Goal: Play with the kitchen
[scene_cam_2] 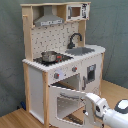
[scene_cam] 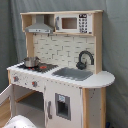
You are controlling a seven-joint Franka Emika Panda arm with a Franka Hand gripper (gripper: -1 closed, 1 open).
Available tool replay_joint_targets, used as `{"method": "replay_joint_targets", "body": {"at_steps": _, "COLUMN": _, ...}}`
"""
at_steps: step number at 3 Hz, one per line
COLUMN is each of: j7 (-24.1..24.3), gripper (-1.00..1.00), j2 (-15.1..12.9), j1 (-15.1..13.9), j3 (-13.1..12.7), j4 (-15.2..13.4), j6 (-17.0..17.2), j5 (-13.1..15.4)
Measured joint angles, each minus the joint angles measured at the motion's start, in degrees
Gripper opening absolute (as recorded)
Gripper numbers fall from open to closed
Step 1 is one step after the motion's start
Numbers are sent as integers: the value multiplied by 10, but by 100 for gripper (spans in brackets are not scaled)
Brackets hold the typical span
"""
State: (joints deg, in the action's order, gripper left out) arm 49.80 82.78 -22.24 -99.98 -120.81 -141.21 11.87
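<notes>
The tall white-panelled wooden toy kitchen with light wood frame (scene_cam: 60, 75) (scene_cam_2: 60, 60) stood on the wooden floor before a grey curtain. A small metal pot (scene_cam: 31, 61) (scene_cam_2: 49, 56) sat on its stovetop beside the sink. In the second exterior view the windowed oven door (scene_cam_2: 67, 104) hung open, the white robot arm (scene_cam_2: 102, 110) just beside it; its fingers were open.

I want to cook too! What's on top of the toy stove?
A small silver pot sits on the stove of the kitchen. Something red lies beside it. What is inside the pot cannot be seen.
</notes>
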Motion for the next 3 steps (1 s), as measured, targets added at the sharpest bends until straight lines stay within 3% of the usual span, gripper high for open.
{"method": "replay_joint_targets", "body": {"at_steps": 1, "j7": 0, "gripper": 100, "j2": -15, "j1": 8, "j3": -11, "j4": -38, "j6": 1, "j5": -39}}
{"method": "replay_joint_targets", "body": {"at_steps": 3, "j7": 0, "gripper": 100, "j2": -24, "j1": 72, "j3": -13, "j4": -138, "j6": 13, "j5": -55}}
